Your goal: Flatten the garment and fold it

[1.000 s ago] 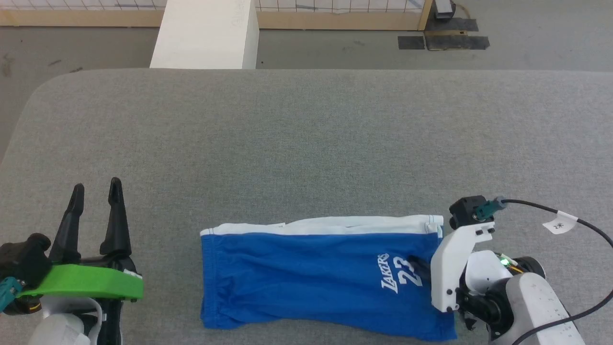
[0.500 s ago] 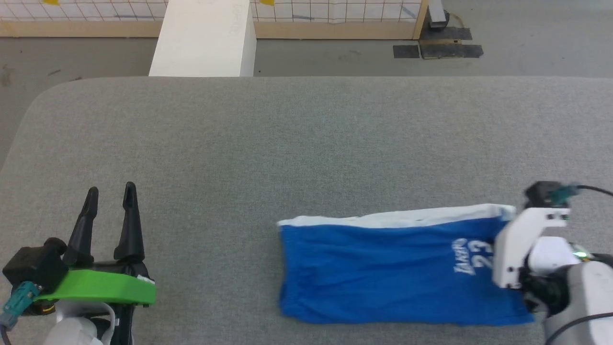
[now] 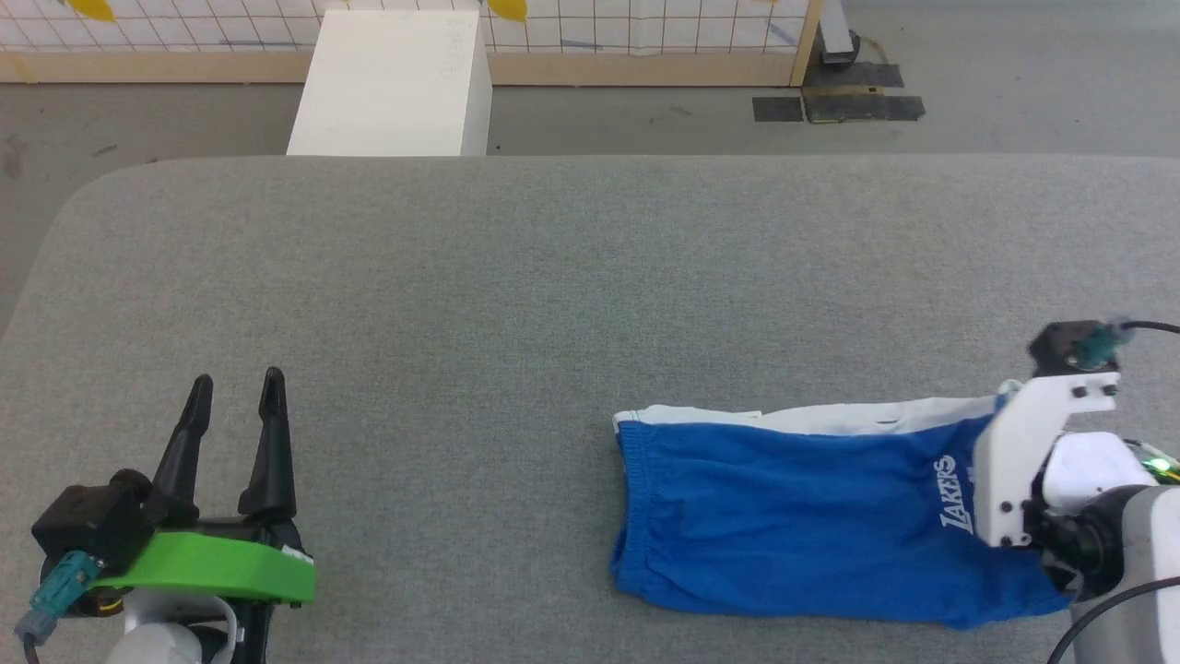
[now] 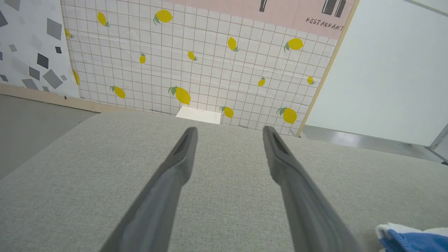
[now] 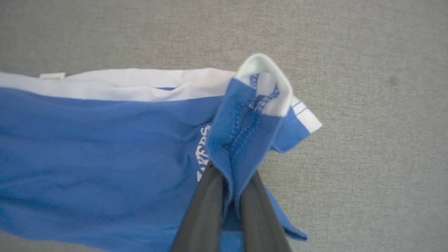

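Garment (image 3: 793,544) hem pinched by right gripper (image 5: 232,190); left gripper (image 3: 237,380) spread, pointing forward.

Big grey fabric tabletop (image 3: 553,277) up front. Past its far edge, white box (image 3: 392,88) on the grey floor (image 3: 1014,83), black tape patches (image 3: 839,108) further right. Lemon-print tiled wall (image 4: 196,70) at the back, wooden trim (image 3: 184,66) along its foot, pink RESTAURANT sign (image 4: 301,14) above

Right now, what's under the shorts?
The shorts lie on the grey table cover, which shows around them. The right gripper pinches one raised hem corner. Anything under the rest is hidden by the cloth.
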Available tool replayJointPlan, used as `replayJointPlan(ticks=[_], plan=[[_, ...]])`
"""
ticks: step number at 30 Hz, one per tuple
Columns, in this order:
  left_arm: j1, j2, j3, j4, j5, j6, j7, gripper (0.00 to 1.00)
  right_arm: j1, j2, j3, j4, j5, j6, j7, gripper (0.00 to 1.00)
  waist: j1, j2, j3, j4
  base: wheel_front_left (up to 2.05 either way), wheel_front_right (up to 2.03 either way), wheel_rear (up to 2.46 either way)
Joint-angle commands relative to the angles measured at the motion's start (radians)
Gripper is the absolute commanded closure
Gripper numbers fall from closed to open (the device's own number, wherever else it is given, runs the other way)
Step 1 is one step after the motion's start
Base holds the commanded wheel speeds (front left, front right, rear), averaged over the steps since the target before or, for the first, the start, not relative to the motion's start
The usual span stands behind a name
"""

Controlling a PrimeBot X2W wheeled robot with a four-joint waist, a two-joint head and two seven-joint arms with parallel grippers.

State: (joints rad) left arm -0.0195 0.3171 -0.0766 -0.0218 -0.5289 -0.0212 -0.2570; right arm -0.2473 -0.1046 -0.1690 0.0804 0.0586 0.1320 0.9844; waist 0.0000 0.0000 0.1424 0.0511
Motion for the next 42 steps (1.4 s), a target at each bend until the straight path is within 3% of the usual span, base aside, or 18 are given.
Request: replayJointPlan(ticks=[1, 6, 11, 39, 40, 41, 42], plan=[[0.013, 0.001, -0.001, 0.001, 0.005, -0.001, -0.002, 0.0, 0.023, -0.006, 0.03, -0.045, 0.026, -0.001, 0.034, 1.0, 0.0, 0.0, -0.005, -0.002, 0.0, 0.0, 0.0], [0.02, 0.001, -0.007, 0.0, 0.006, 0.006, 0.002, 0.0, 0.068, -0.001, 0.151, -0.239, 0.136, -0.001, 0.132, 1.0, 0.0, 0.0, -0.01, -0.004, 0.0, 0.0, 0.0], [0.018, -0.001, -0.016, 0.003, 0.006, 0.006, 0.003, 0.0, 0.085, 0.028, 0.23, -0.288, 0.203, -0.001, 0.123, 1.0, 0.0, 0.0, -0.011, 0.001, 0.0, 0.0, 0.0], [0.002, -0.009, -0.042, 0.03, -0.01, -0.002, 0.002, 0.0, -0.076, 0.054, 0.521, 0.227, 0.46, -0.001, -0.386, 1.0, 0.0, 0.0, 0.009, 0.034, 0.0, 0.0, 0.0], [0.002, -0.01, -0.043, 0.031, -0.01, -0.003, 0.002, 0.0, -0.082, 0.054, 0.529, 0.235, 0.461, -0.001, -0.397, 0.75, 0.0, 0.0, 0.009, 0.034, 0.0, 0.0, 0.0], [0.001, -0.011, -0.044, 0.032, -0.011, -0.004, 0.002, 0.0, -0.089, 0.054, 0.538, 0.246, 0.459, -0.001, -0.408, 0.0, 0.0, 0.0, 0.008, 0.033, 0.0, 0.0, 0.0], [0.0, -0.011, -0.045, 0.033, -0.011, -0.005, 0.002, 0.0, -0.095, 0.054, 0.545, 0.252, 0.458, -0.001, -0.414, 0.0, 0.0, 0.0, 0.008, 0.032, 0.0, 0.0, 0.0]])
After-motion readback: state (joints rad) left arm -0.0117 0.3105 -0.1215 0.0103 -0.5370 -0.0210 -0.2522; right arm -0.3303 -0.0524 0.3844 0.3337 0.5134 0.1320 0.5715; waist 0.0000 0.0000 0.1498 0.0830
